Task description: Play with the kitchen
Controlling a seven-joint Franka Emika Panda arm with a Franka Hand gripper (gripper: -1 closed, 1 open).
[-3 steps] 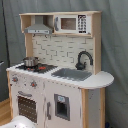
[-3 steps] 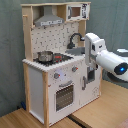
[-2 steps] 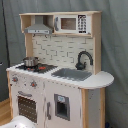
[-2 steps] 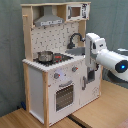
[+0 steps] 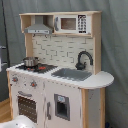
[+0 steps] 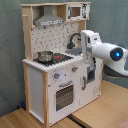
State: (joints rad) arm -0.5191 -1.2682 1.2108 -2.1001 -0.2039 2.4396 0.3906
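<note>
The kitchen (image 6: 55, 75) stands upright on the wooden floor (image 6: 95, 112) before a grey curtain, its hob with a small metal pot (image 6: 45, 56) at one end of the worktop and the grey sink (image 5: 71, 74) with the black tap (image 5: 83, 59) at the other. The robot arm (image 6: 102, 50) hangs at the sink end, on the second exterior view's right, with its wrist nearly level beside the cabinet front. The jaws stand wide open, and the sink, tap and nearby door are closest.

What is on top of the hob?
A metal pot sits on the hob, at the first exterior view's left. Its inside and the burner beneath it are hidden.
</note>
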